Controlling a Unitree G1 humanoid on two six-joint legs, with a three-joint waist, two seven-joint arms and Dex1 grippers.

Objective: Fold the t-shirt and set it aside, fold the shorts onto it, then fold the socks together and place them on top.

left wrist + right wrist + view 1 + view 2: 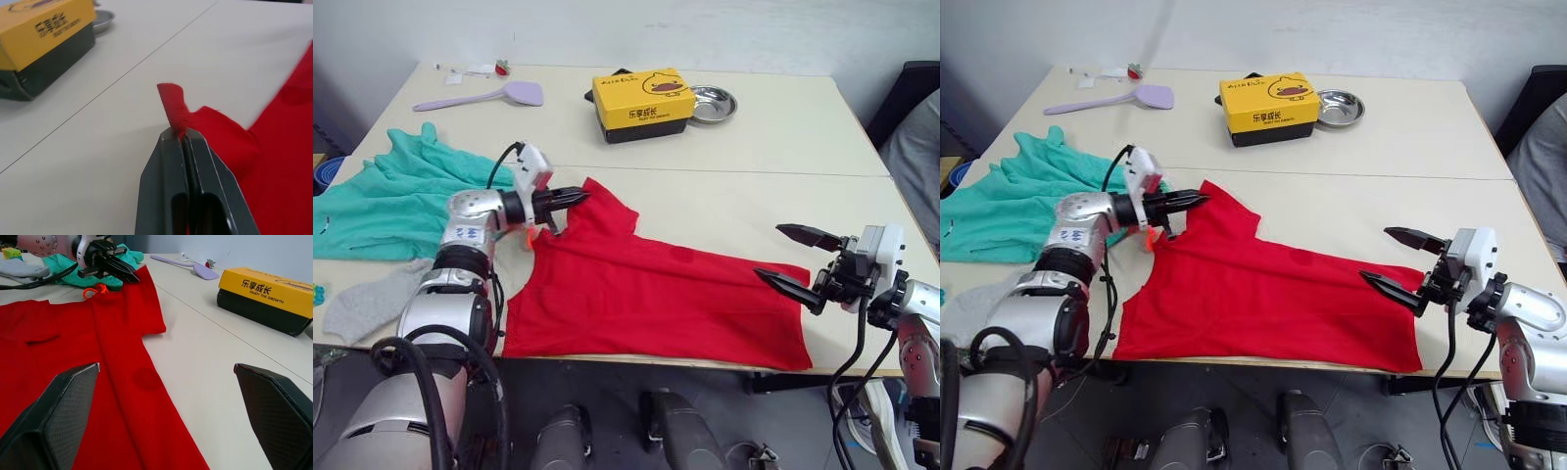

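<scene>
Pale and matte, the worktop carries a yellow box and a steel bowl toward 12 o'clock, with a lilac spatula at 11 o'clock. Spread flat at the near edge lies the t-shirt, its hem toward 3 o'clock. At 9 o'clock the shorts lie rumpled, their orange drawstring showing just beside the shirt's collar end. A grey sock rests at 8 o'clock, near the front edge. The left gripper is clamped on a fold of the t-shirt's sleeve, a red tab sticking up past the tips in its wrist view. The right gripper hangs wide apart at the hem, one finger over the red cloth, nothing between them.
</scene>
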